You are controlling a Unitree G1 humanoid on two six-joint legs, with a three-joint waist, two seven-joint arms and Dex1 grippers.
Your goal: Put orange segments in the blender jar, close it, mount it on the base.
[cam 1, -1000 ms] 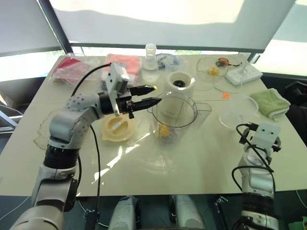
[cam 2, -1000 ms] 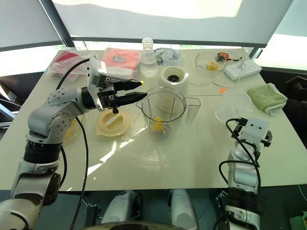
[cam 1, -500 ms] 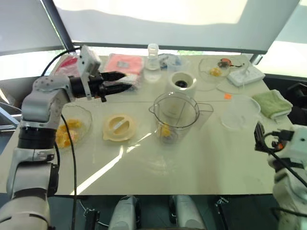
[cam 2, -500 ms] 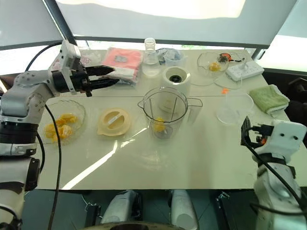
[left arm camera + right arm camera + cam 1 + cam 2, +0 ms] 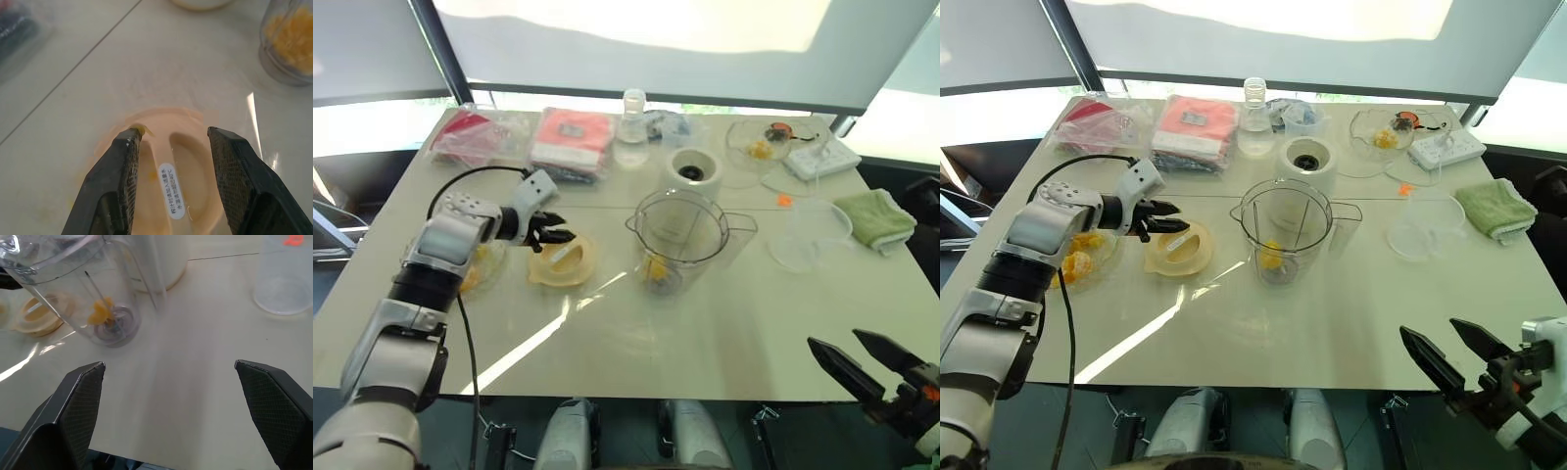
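The large clear plastic blender jar [image 5: 1285, 227] with its side handle stands upright near the middle of the pale desk [image 5: 1332, 323], open at the top. One or two small glossy yellow-orange orange segments [image 5: 1271, 257] lie at its bottom beside the blade, so loading has begun. More of the same fruit pieces sit in a shallow clear glass bowl [image 5: 1077, 259] near the desk's left edge; judging by that, the filling step may not be finished.

The flat cream round lid [image 5: 1178, 249] lies on the desk between the bowl and the jar, so closing is not yet done. The short cream-white cylindrical base [image 5: 1306, 164] with its dark round socket stands just behind the jar, apart from it, so mounting is also left.

The left hand [image 5: 171, 134] hangs low over the lid with its two black fingers spread to either side of the lid's centre label, holding nothing; I cannot tell whether they touch it. A smear of yellow pulp clings to one fingertip [image 5: 133, 132]. The right hand [image 5: 1442, 352] is at the near right corner of the desk, its fingers spread wide and empty, well apart from the jar.

My reading: roughly a third done, with the lid likely next.
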